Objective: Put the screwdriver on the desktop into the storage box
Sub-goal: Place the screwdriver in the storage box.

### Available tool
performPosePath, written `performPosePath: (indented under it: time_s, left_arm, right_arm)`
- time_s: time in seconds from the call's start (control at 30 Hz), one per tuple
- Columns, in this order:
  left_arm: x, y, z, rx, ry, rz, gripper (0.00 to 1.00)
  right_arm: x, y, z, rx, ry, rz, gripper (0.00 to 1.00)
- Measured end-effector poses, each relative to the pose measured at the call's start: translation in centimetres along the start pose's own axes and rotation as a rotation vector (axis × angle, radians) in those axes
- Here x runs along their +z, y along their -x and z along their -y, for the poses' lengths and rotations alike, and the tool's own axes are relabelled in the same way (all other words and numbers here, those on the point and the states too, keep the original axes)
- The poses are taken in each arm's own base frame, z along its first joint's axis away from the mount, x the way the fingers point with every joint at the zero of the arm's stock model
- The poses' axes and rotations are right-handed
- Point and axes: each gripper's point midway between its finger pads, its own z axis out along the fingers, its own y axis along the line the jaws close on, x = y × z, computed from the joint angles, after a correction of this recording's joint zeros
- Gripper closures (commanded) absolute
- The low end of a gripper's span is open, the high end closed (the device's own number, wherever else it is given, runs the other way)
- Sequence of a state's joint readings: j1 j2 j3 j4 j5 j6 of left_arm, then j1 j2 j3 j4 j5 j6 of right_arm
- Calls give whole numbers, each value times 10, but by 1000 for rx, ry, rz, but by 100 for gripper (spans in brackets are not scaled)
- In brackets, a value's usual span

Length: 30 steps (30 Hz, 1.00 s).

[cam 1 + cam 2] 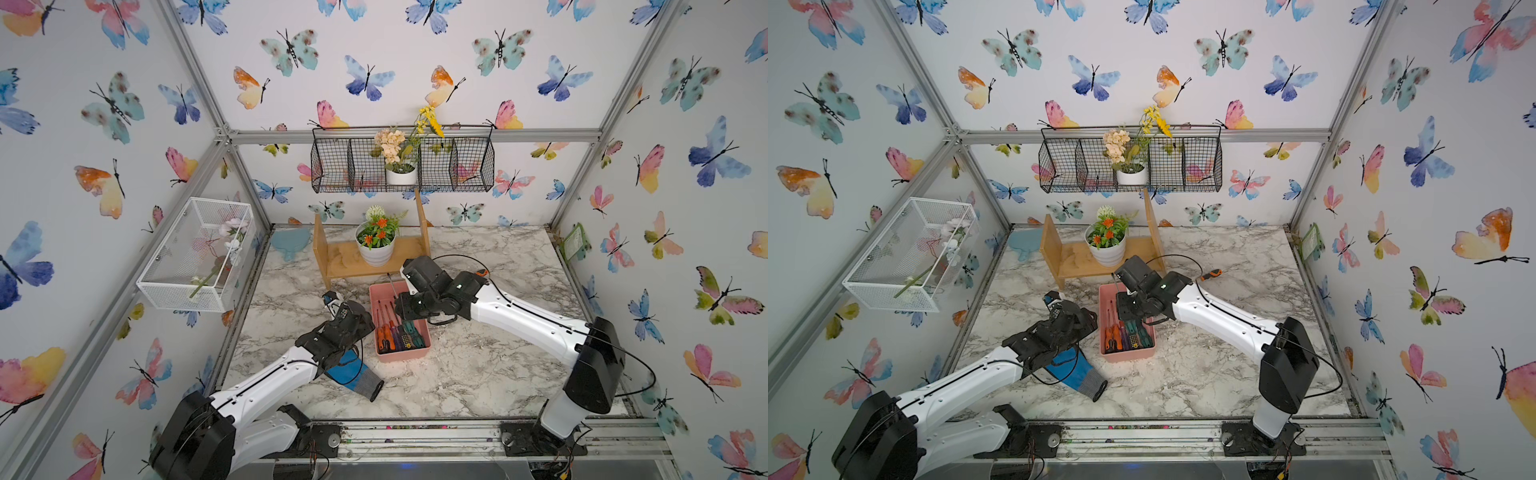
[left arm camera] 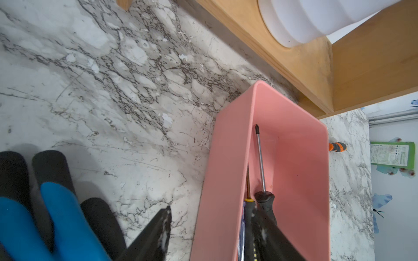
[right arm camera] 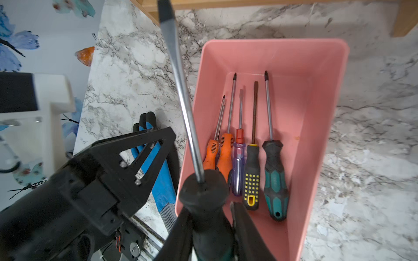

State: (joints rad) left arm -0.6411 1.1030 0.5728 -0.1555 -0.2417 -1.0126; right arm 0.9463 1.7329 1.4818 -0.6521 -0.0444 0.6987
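- Hanging on the left wall, a white mesh basket [image 1: 183, 296] holds a pale artificial flower on a green stem.
- Next comes the left arm, stretched over the worktop [image 1: 478, 374]. The left fingers [image 1: 332, 300] hover just beside the left wall of the storage box [image 1: 402, 354], spread partway apart with nothing between them.
- Under that arm's wrist a blue-and-grey glove [image 1: 357, 376] lies flat on the worktop, by the box's near left corner.
- At the middle stands that box, salmon pink, its far end close to a wooden shelf [image 1: 336, 259] that carries a white flower pot [image 1: 376, 254].
- On the box's floor five screwdrivers [image 3: 252, 171] lie side by side, handles toward the near end and tips toward the shelf. Two are orange, one clear purple with a red collar, one black and yellow, one black and teal.
- Over the box the right fingers [image 3: 235, 214] are clamped tight on the black handle of a flat-bladed screwdriver [image 3: 181, 90]. It hangs in the air above the others, not resting in the box, its shaft slanting upward toward the shelf.
- Farther right, behind the right arm, an orange-handled screwdriver [image 1: 1212, 273] lies on the worktop, well apart from the box, its handle showing past the arm.
- Fixed to the right wall, a green tag [image 1: 573, 244] sits just above the worktop's edge.
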Motion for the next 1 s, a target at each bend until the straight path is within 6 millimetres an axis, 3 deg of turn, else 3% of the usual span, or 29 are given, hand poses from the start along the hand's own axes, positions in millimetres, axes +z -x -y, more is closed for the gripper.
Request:
performPosePath:
  time_s: [0.1, 0.23, 0.4, 0.67, 0.87, 1.0]
  left_arm:
    - [-2, -1, -2, -11, 1, 1, 38]
    - [-2, -1, -4, -19, 3, -1, 38]
    - [-2, -1, -4, -21, 3, -1, 38]
    - [-2, -1, -4, -24, 3, -1, 40]
    - [-2, -1, -4, -24, 3, -1, 40]
    - [-2, -1, -4, -24, 3, -1, 40]
  right_arm:
    - [30, -16, 5, 26, -36, -55, 99]
    - [52, -30, 16, 57, -77, -89, 98]
    - [61, -33, 24, 85, -105, -82, 94]
    - [84, -45, 37, 102, -160, -121, 68]
    - [86, -42, 36, 89, -150, -105, 54]
    - [77, -40, 35, 68, -135, -84, 50]
